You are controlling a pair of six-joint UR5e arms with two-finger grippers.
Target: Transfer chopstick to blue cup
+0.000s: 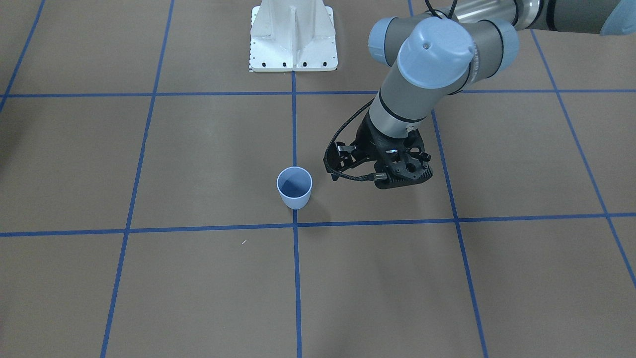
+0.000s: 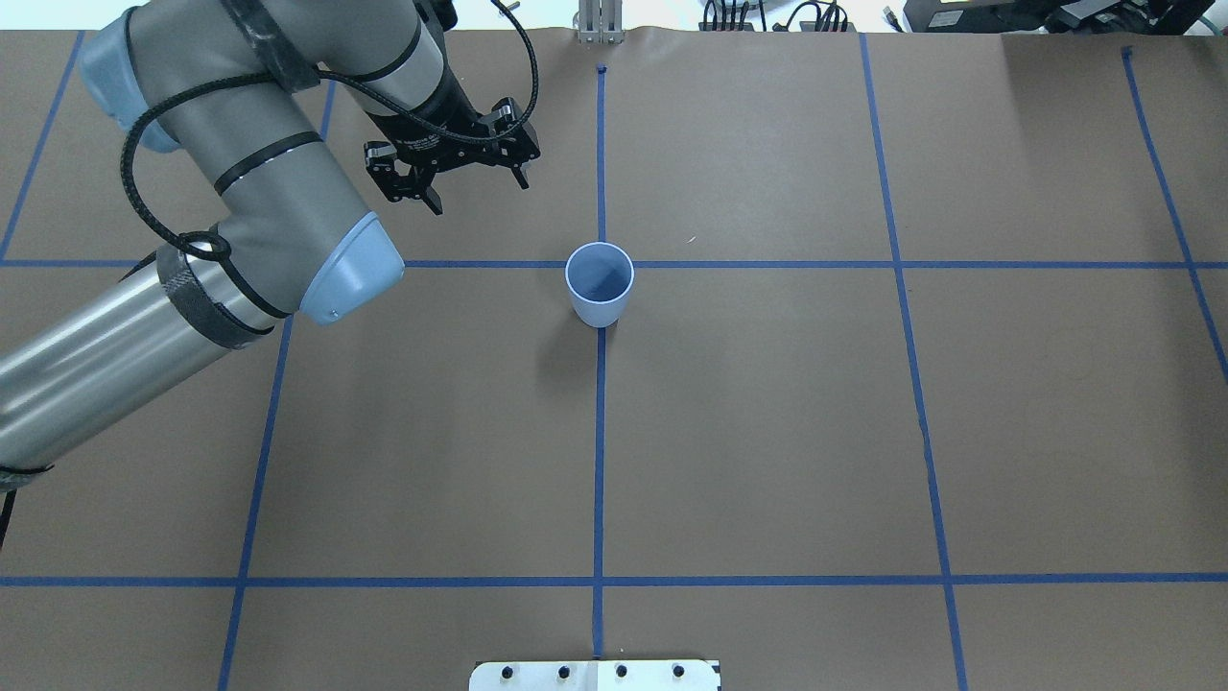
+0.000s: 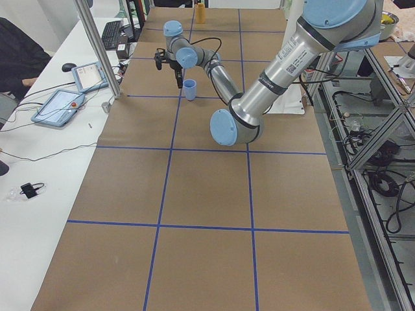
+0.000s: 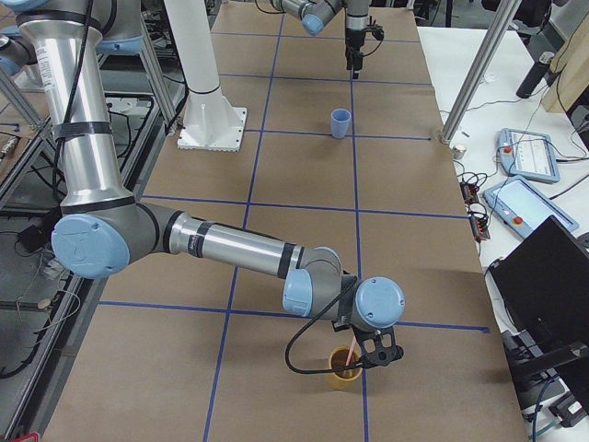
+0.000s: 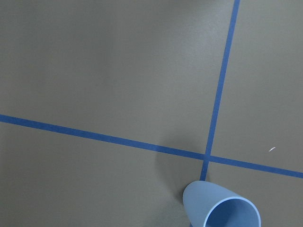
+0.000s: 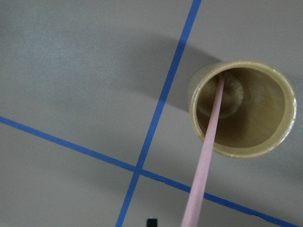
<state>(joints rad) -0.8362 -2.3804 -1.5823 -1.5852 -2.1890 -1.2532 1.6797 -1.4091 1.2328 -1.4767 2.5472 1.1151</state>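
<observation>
The blue cup (image 2: pixel 600 285) stands upright and empty at the crossing of two blue tape lines; it also shows in the front view (image 1: pixel 294 188) and at the bottom of the left wrist view (image 5: pixel 222 210). My left gripper (image 2: pixel 477 190) is open and empty, above the table, beyond and to the left of the cup. The pink chopstick (image 6: pixel 206 156) leans inside a tan cup (image 6: pixel 241 109), its lower end at the cup's bottom. My right gripper (image 4: pixel 373 354) hovers right over that tan cup (image 4: pixel 343 376), far from the blue cup. I cannot tell whether it grips the stick.
Brown paper with blue tape grid lines covers the table (image 2: pixel 767 432). The white robot base plate (image 1: pixel 293 40) sits at the robot's side. Tablets and cables (image 4: pixel 525 157) lie on the white bench past the table's far edge.
</observation>
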